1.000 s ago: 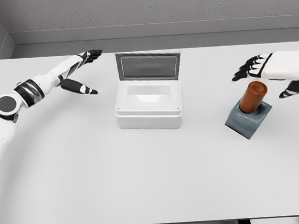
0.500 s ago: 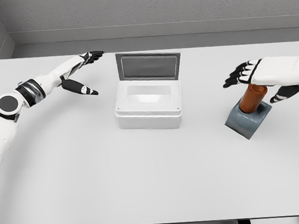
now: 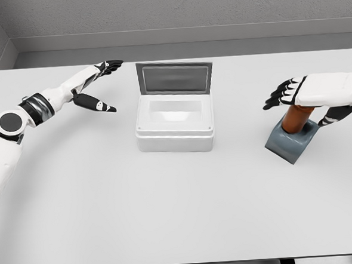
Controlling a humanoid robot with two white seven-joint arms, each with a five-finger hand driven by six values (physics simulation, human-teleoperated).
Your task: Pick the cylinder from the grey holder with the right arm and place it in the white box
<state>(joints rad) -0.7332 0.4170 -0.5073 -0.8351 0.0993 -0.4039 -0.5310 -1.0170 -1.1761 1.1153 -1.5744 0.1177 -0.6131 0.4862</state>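
On the right of the surface [image 3: 181,215], the grey holder [image 3: 291,140] sits tilted, with the cylinder [image 3: 296,118] standing in it, its brown body showing below my right hand [image 3: 311,94]. My right hand lies over the cylinder's top with the fingers [image 3: 281,94] spread out flat and the thumb low on the right; it grips nothing yet. I judge the cylinder rigid, smooth and fairly light, so it could slip. The best hold looks to be around the exposed side above the holder's rim, thumb against fingers, and then a pull along its lean, or the holder may drag along. Left of it, in the middle, the white box [image 3: 174,129] stands open, its lid [image 3: 174,78] upright at the far edge; nothing lies between. Far left, my left hand [image 3: 95,83] rests open.
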